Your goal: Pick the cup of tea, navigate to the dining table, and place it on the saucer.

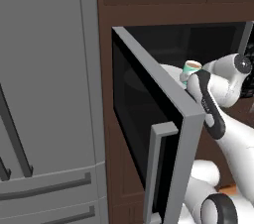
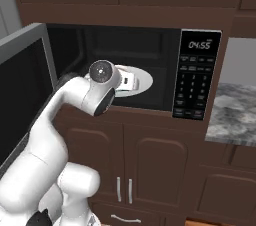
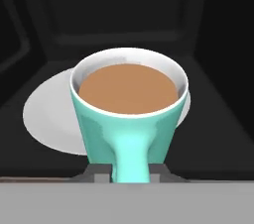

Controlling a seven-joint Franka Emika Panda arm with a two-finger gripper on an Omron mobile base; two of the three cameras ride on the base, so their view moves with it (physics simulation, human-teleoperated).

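The cup of tea (image 3: 130, 109) is a teal mug with a white inner rim and brown liquid, its handle turned toward the hand camera. It is inside the open microwave, over the white round turntable plate (image 3: 47, 114). My gripper (image 3: 129, 174) is shut on the cup's handle, with one dark fingertip on each side of it. In the left base view the cup (image 1: 191, 68) peeks out just above the door's top edge, beside my wrist. Whether the cup's base touches the turntable is hidden. The dining table and the saucer are out of view.
The microwave door (image 1: 163, 119) stands swung open to the left, close along my forearm. A grey fridge (image 1: 49, 94) is further left. The keypad panel (image 2: 197, 75) and a grey marbled counter (image 2: 232, 115) lie to the right, with dark wood cabinets above and below.
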